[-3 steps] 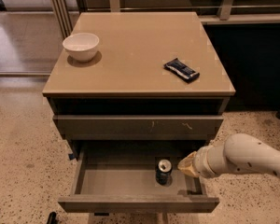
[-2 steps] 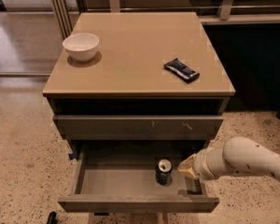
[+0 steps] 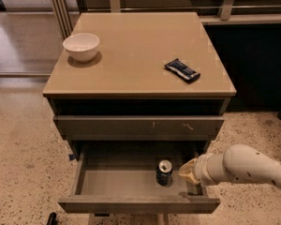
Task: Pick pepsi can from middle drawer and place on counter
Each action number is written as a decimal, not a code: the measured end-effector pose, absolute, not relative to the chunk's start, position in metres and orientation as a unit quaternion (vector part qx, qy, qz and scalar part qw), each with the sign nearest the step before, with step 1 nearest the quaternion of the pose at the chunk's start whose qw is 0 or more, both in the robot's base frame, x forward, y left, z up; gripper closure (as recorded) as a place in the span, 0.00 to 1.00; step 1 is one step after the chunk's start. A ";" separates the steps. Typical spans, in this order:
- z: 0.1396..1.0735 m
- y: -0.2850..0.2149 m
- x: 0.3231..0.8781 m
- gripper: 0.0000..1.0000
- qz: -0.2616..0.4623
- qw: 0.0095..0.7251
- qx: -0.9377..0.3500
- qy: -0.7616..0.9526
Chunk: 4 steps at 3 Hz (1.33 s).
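The pepsi can (image 3: pixel 164 172) stands upright on the grey floor of the open middle drawer (image 3: pixel 117 182), right of centre, its silver top showing. My gripper (image 3: pixel 186 171) reaches in from the right at the end of the white arm (image 3: pixel 243 167). It sits just to the right of the can at about can height, very near it. I cannot tell whether it touches the can. The tan counter (image 3: pixel 136 50) is the cabinet's top slab.
A white bowl (image 3: pixel 81 46) sits at the counter's back left. A flat dark snack-bar wrapper (image 3: pixel 182 70) lies on its right side. The drawer above, with pale scratch marks (image 3: pixel 168 124), is closed. Speckled floor surrounds the cabinet; a dark wall stands at right.
The arm has sunk slightly, bringing the gripper a little lower into the drawer beside the can. The can has not moved.
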State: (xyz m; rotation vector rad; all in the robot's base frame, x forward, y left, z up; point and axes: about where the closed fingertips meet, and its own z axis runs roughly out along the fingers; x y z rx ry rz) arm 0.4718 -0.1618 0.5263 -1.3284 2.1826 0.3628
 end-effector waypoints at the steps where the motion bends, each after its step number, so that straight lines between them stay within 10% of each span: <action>1: 0.506 -0.157 0.476 0.44 0.141 0.280 -0.491 0.813; 4: 0.451 -0.129 0.502 0.37 0.175 0.303 -0.471 0.810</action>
